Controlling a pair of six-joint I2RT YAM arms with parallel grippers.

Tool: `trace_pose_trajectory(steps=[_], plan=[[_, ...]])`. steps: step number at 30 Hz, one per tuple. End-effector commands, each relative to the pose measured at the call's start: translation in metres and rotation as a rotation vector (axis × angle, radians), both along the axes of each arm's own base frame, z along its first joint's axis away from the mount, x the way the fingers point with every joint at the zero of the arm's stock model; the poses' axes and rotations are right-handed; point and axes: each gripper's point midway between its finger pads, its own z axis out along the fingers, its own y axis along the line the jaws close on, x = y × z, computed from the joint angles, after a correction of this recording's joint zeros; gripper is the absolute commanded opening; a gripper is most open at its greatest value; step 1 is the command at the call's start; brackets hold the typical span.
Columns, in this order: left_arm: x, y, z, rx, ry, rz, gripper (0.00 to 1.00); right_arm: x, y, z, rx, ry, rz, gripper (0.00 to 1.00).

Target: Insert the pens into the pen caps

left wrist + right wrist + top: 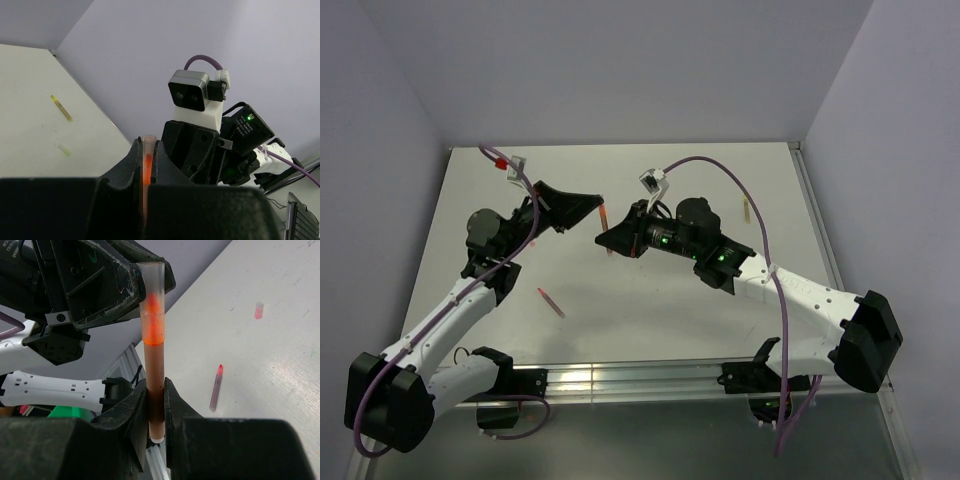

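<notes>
At centre of the top view, above the surface (650, 320), the two claws meet tip to tip. Left claw (148, 148) is closed, pinching a pale orange-pink cap (152, 277). Right claw (156, 400) is closed too, gripping a red pen (156, 370) low on the barrel, near its tail end. In the right-wrist view the pen stands upright at mid-frame. Its bright red tip shows through the translucent cap wall, so pen & cap are in line and partly mated; whether fully seated cannot be told. Neither touches the surface.

Elsewhere:
- A second red pen (551, 302) lies on the surface, lower left of centre in the top view.
- A small pink cap (258, 310) lies well apart from it, upper right of the right-wrist view.
- A tan-olive pen (747, 210) lies at upper right of the top view.
- A pale yellow-green cap (63, 149) lies near that pen, at left of the left-wrist view.

Handling (judgement):
- The pen looks light, stiff & smooth-walled, so it may slip or pivot betw. the fingers if pushed off-axis. Take it across the barrel, tip end left free.
- The cap is tiny, thin-walled, prob. a bit springy. Hold it away from the mouth & don't over-squeeze.
- Any further push should run straight along the shared axis. A side load could cock the pen or pop the cap out of the pinch.
</notes>
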Motion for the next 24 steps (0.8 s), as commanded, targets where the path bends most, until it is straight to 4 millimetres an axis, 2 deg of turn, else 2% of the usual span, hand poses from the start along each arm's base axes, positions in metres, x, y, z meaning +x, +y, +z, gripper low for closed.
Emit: trace_pose_trajectory(steps=[1,12,24], plan=[[-0.049,-0.018,-0.003,0.043,-0.068,-0.209,0.0,0.028,-0.008,0.046,0.095,-0.115,-0.122,0.0],[-0.06,-0.022,-0.006,0.067,-0.101,-0.237,0.0,0.024,-0.014,0.059,0.12,-0.157,-0.115,0.0],[-0.066,-0.025,-0.009,0.072,-0.113,-0.268,0.0,0.034,-0.019,0.07,0.134,-0.18,-0.147,0.0]])
